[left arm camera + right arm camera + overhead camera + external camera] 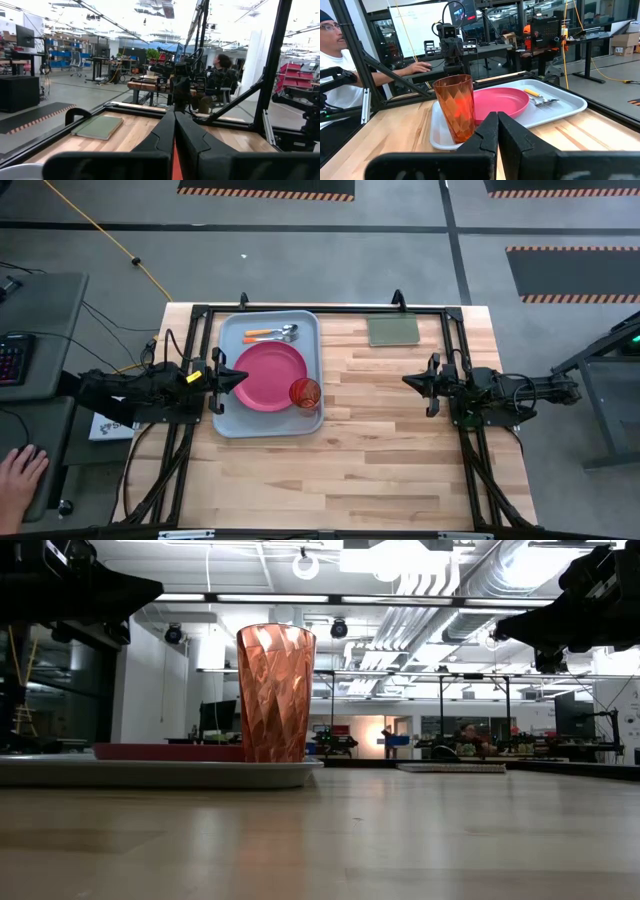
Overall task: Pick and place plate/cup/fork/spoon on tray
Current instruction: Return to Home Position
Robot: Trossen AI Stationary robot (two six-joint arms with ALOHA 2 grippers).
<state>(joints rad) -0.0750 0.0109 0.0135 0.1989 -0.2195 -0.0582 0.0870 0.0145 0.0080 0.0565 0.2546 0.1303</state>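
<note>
The light blue-grey tray (232, 418) lies on the table's left half. On it rest the magenta-pink plate (268, 375), the red-orange cup (305, 393) standing upright at the tray's near right corner, and the fork (268, 331) and spoon (272, 338) side by side at its far end. They also show in the right wrist view: cup (455, 107), plate (500, 101). My left gripper (240, 377) is shut, level above the plate's left edge, and holds nothing. My right gripper (408, 381) is shut and empty above the table's right half.
A flat green rectangle (393, 330) lies on the table's far right part. Bare wood spreads between the tray and my right gripper and toward the near edge. A person's hand (18, 473) shows left of the table, and a person (335, 55) sits beyond the tray.
</note>
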